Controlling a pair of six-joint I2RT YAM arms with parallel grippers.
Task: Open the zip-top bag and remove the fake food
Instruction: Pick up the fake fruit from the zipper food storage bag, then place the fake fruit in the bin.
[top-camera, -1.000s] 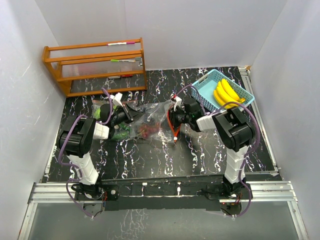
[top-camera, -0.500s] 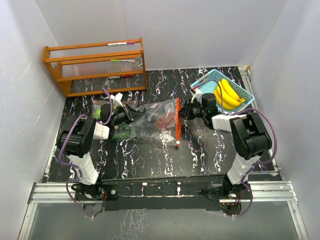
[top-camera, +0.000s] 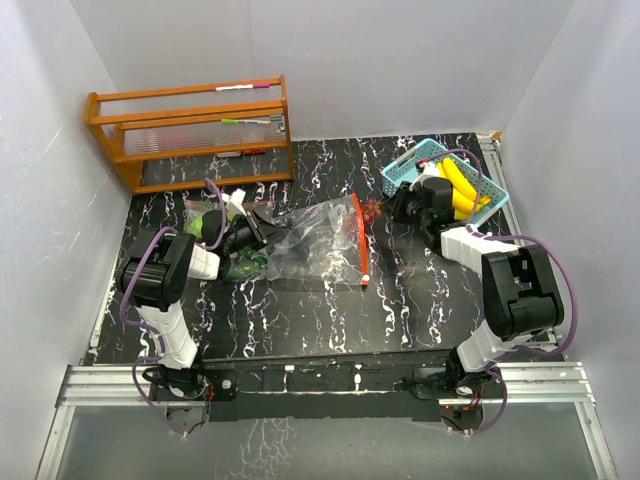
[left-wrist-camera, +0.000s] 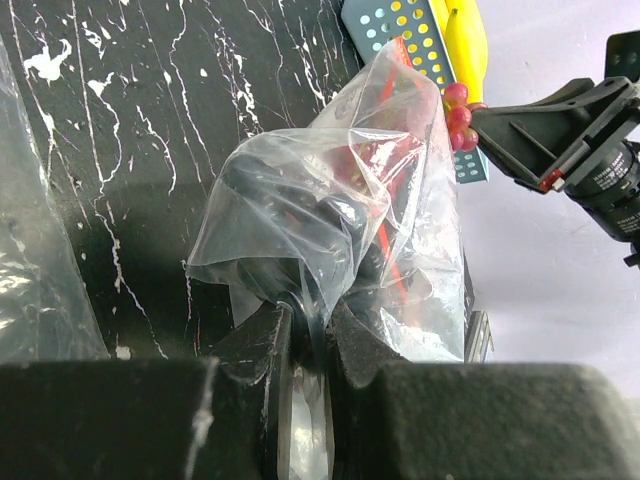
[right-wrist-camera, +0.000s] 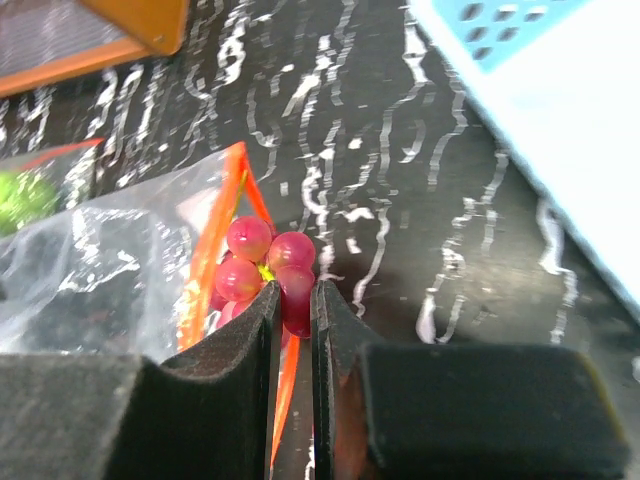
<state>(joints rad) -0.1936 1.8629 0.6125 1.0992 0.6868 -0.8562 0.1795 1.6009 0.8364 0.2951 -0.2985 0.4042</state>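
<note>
Grapes (right-wrist-camera: 268, 262) are pinched in near-shut right gripper (right-wrist-camera: 292, 305), at bag (top-camera: 315, 240) mouth; basket (right-wrist-camera: 500, 20) lies close, to its right. Bag is clamped by shut left gripper (left-wrist-camera: 310, 320).

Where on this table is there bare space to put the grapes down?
Free: the table strip between the bag and the near edge, and the patch behind the bag, between the wooden rack and the blue basket. Crowded: the middle row, from the left claw gripping the bag to the right claw holding the grapes.
</note>
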